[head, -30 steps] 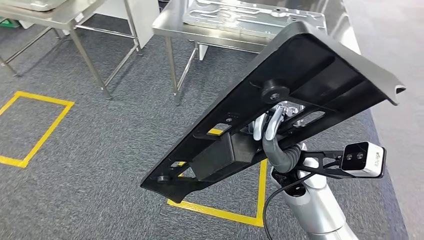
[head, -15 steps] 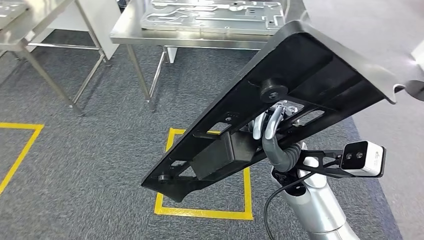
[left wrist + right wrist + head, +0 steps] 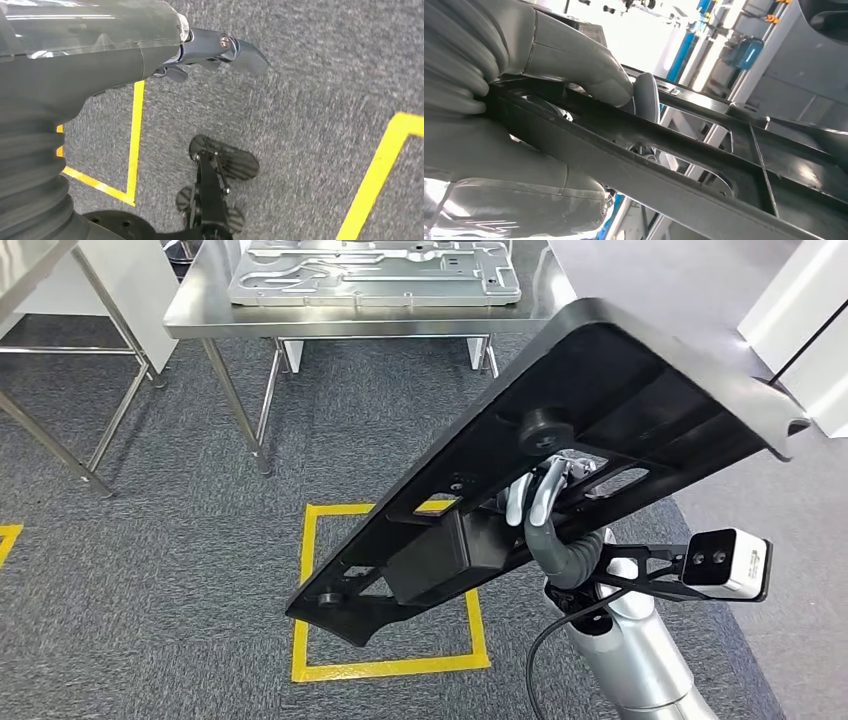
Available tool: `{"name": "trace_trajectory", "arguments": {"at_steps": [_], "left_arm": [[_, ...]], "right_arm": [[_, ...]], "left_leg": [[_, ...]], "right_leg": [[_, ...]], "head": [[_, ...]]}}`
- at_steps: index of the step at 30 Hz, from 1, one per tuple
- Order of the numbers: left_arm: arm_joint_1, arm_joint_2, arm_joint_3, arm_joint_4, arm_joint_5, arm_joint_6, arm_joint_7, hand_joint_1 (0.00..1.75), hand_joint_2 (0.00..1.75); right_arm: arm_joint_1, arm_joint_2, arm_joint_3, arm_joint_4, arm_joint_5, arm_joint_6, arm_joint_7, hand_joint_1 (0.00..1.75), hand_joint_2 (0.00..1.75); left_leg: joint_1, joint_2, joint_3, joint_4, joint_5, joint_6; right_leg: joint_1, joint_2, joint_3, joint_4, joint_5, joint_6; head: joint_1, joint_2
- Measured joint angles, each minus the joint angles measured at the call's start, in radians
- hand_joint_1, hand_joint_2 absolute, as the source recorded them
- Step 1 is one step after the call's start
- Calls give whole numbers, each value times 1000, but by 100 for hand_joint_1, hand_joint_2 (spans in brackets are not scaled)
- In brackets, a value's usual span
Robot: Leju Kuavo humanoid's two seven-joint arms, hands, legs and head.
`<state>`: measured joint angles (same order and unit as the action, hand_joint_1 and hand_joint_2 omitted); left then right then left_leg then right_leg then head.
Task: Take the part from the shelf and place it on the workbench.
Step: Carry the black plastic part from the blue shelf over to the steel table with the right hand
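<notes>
A long black flat part with ribs and cut-outs hangs tilted in front of me, its high end to the right. My right hand grips a rib on its underside near the middle. In the right wrist view the thumb presses over a black bar of the part. The steel workbench stands ahead at the upper left, carrying a machined metal plate. My left hand hangs over the grey carpet with nothing in it.
A yellow taped square marks the carpet below the part. Legs of a second steel table stand at the far left. A white cabinet sits at the upper right. The right wrist camera juts out beside my arm.
The whole picture has shifted: the camera turned, so the workbench and yellow square now lie further left. The part stays held the same way in my right hand.
</notes>
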<state>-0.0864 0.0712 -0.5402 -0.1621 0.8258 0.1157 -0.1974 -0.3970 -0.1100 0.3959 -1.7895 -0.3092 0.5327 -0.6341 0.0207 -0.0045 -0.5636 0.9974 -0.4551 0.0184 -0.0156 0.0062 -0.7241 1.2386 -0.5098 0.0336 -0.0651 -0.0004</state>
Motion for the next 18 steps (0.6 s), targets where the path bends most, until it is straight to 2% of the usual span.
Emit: {"name": "trace_trajectory", "arguments": {"at_steps": [1, 3, 4, 5, 8, 10, 12, 13, 14, 15, 17, 18], "left_arm": [[-1, 0, 0, 0, 0, -2, 0, 0, 175], [-2, -1, 0, 0, 1, -6, 0, 0, 175], [-3, -2, 0, 0, 1, -9, 0, 0, 175], [-3, -2, 0, 0, 1, -10, 0, 0, 175], [-5, -1, 0, 0, 2, -13, 0, 0, 175], [-6, 0, 0, 0, 2, -14, 0, 0, 175], [-5, 0, 0, 0, 2, -14, 0, 0, 175], [-4, 0, 0, 0, 2, -14, 0, 0, 175], [-4, 1, 0, 0, 2, -14, 0, 0, 175], [-3, 1, 0, 0, 2, -15, 0, 0, 175], [-3, 4, 0, 0, 2, -15, 0, 0, 175], [-4, 5, 0, 0, 2, -15, 0, 0, 175]], "right_arm": [[0, -1, -1, 0, 1, 0, -2, 175, 175], [-1, -1, -2, -2, 1, 0, -6, 175, 175], [-1, -2, -3, -2, 2, 1, -7, 175, 175], [-1, -3, -4, -3, 2, 0, -8, 175, 175], [-1, -6, -6, -6, 2, 0, -8, 175, 175], [-2, -7, -7, -8, 3, 1, -8, 175, 175], [-1, -7, -6, -8, 3, 1, -9, 175, 175], [0, -7, -6, -8, 4, 1, -9, 175, 175], [1, -8, -6, -8, 4, 0, -9, 175, 175], [1, -8, -6, -8, 4, 0, -10, 175, 175], [1, -8, -7, -8, 4, 0, -12, 175, 175], [1, -8, -7, -8, 4, 0, -13, 175, 175]], "left_leg": [[0, 2, 2, 0, -2, -2], [-4, 5, 4, 2, -6, -11], [-6, 6, 5, 3, -9, -16], [-7, 7, 6, 2, -10, -22], [-4, 9, 5, 19, -27, -38], [-2, 9, -36, 111, -75, -46], [-2, 8, -106, 246, -129, -52], [-1, 8, -131, 287, -134, -53], [-1, 8, -139, 291, -120, -53], [-1, 8, -127, 254, -88, -52], [-3, 8, -67, 119, -16, -44], [-5, 7, -41, 62, 3, -38]], "right_leg": [[0, -3, 41, -74, 34, -4], [6, -9, 109, -200, 72, -13], [10, -10, 124, -228, 75, -18], [13, -9, 125, -234, 72, -22], [8, -6, 133, -242, 74, -38], [4, -7, 143, -249, 74, -49], [5, -5, 145, -249, 69, -54], [6, -4, 147, -248, 66, -54], [7, -1, 149, -246, 62, -54], [7, 1, 154, -244, 58, -52], [8, 5, 164, -241, 48, -46], [10, 7, 167, -239, 43, -41]], "head": [[0, 0], [0, 0], [0, 0], [0, 0], [0, 0], [0, 0], [0, 0], [0, 0], [0, 0], [0, 0], [0, 0], [0, 0]]}}
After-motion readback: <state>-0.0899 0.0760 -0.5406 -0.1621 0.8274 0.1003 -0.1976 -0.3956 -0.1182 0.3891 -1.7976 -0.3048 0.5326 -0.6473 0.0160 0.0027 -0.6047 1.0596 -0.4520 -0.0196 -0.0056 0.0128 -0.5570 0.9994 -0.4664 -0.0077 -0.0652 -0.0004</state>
